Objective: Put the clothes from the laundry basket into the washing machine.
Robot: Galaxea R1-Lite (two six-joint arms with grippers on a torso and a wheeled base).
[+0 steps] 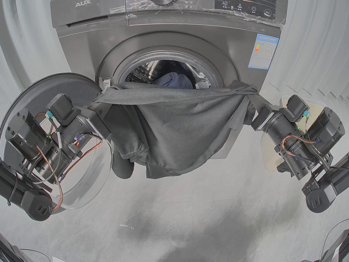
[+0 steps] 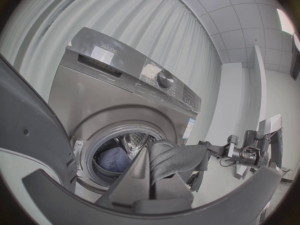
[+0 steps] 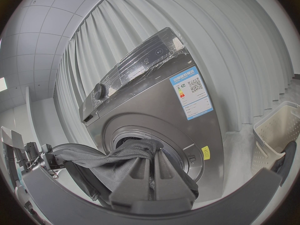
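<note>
A dark grey garment [image 1: 171,128] hangs stretched across the front of the washing machine [image 1: 167,37], covering the lower part of its round drum opening. My left gripper [image 1: 100,100] is shut on its left corner, and my right gripper [image 1: 254,99] is shut on its right corner. The left wrist view has the cloth [image 2: 175,158] pinched between its fingers [image 2: 137,175]; likewise the right wrist view has the cloth [image 3: 131,150] clamped in its fingers [image 3: 168,178]. A blue garment [image 1: 173,80] lies inside the drum. The cream laundry basket [image 3: 275,135] stands right of the machine.
The machine's round door [image 1: 43,102] is swung open to the left, behind my left arm. Grey curtains hang behind the machine. Open grey floor [image 1: 189,215] lies in front. The basket [image 1: 272,150] sits partly hidden behind my right arm.
</note>
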